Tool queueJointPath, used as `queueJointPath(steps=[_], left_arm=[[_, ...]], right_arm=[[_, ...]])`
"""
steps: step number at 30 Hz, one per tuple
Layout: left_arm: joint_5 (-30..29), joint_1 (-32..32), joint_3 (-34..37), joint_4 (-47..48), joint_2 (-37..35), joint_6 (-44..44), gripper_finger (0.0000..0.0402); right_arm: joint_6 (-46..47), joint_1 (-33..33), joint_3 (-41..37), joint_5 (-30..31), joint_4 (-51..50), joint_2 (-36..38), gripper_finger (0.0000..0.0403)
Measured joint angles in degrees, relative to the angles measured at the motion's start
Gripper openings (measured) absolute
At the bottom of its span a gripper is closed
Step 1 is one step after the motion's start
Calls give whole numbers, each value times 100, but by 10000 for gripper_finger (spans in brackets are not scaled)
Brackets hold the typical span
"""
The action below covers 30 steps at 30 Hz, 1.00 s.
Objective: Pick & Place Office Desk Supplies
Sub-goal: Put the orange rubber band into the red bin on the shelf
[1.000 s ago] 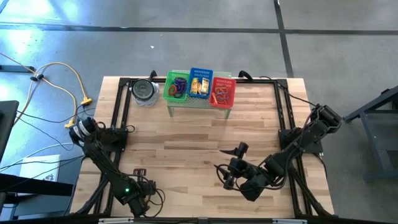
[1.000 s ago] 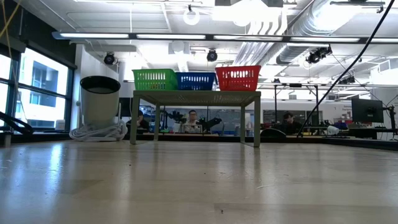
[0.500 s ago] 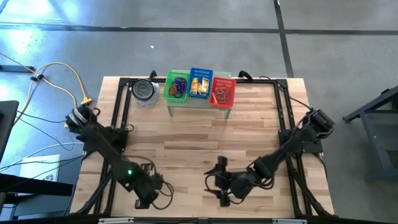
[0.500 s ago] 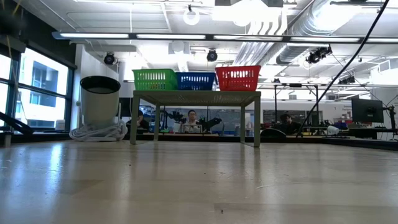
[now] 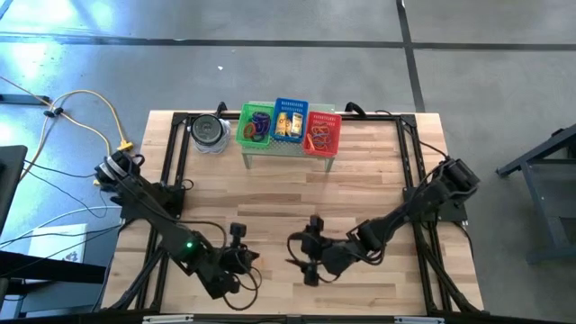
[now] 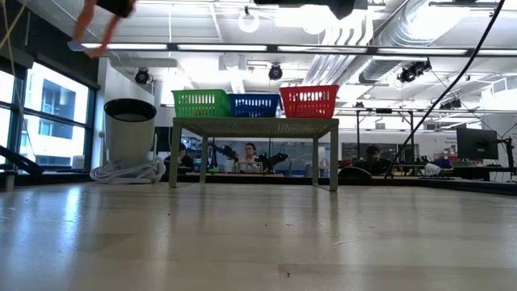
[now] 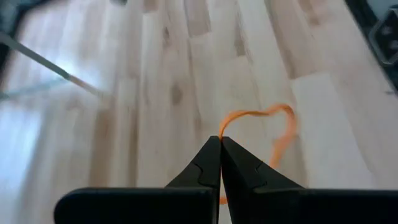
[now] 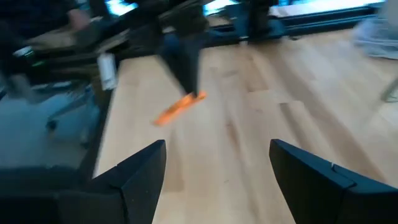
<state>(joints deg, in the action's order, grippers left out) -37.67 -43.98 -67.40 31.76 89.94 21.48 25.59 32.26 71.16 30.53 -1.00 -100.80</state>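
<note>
Left gripper [image 7: 220, 142] jaws pinched shut on an orange rubber band [image 7: 268, 127]; the loop dangles beyond the tips, clear of the desk [image 7: 161, 74], so it can be carried. Right gripper [image 8: 214, 155] jaws wide, empty, facing the band for a likely handover.

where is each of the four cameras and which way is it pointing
High view: overhead, straight down on the table; both arms, left pincer and right pincer.
Low view: at tabletop height, looking level at the baskets; arm parts at the top edge.
Left wrist view: past its shut fingers, pinching an orange band.
Right wrist view: past its open fingers towards the left pincer.
Shared: both wrist views show the orange band.
</note>
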Motion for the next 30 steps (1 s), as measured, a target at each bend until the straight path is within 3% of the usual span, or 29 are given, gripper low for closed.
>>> queueJointPath(steps=[15, 20, 30], left_arm=[[-972, 386, -4, -357, 185, -468, 0], [-1052, 452, -4, -354, 185, -514, 0], [-1054, 452, -4, -350, 185, -508, 0]], right_arm=[[-331, -253, 2, 177, 873, -687, 275], [-295, -426, -11, 341, 849, -867, 275], [-137, -690, 12, -218, 1075, -1026, 258]])
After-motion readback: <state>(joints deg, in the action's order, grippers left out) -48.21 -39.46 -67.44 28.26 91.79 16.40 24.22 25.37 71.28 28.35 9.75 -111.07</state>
